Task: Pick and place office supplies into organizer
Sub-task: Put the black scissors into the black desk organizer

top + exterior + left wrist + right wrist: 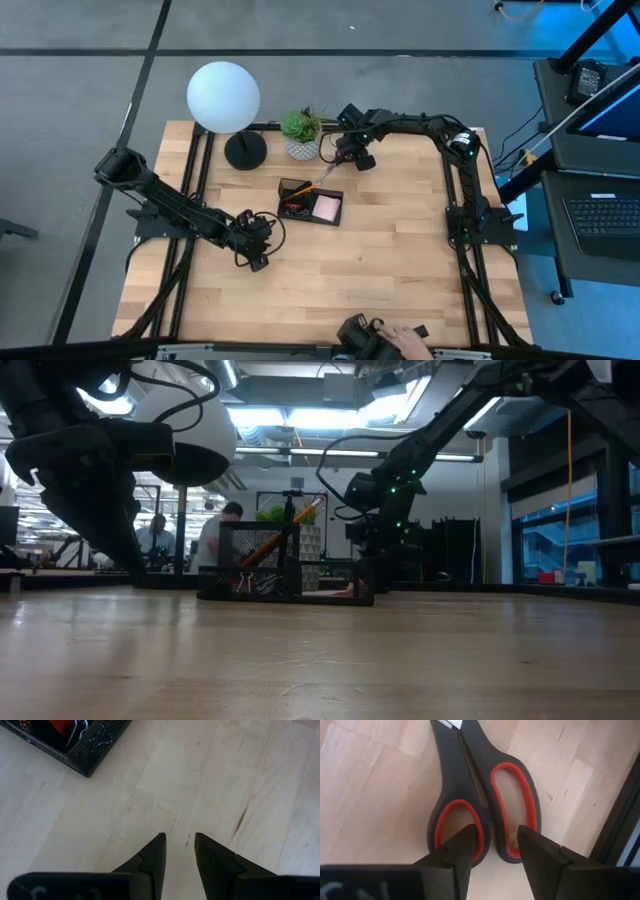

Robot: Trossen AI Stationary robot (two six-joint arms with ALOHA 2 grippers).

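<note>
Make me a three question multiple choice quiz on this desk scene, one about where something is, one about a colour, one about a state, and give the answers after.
1. The black mesh desk organizer sits:
A. mid-table, near the potted green plant
B. at the table's front edge
C. under the right arm's base

2. The finger-loop linings of the black-handled scissors are:
A. blue
B. red
C. yellow

3. The right hand is:
A. shut on the scissors
B. open, its fingers over the scissors' handles
C. shut on a pen

Answers:
1 A: the high view shows the organizer at the middle, just in front of the plant.
2 B: red rims show in the right wrist view.
3 B: a gap shows between the fingers, nothing clamped.
</note>
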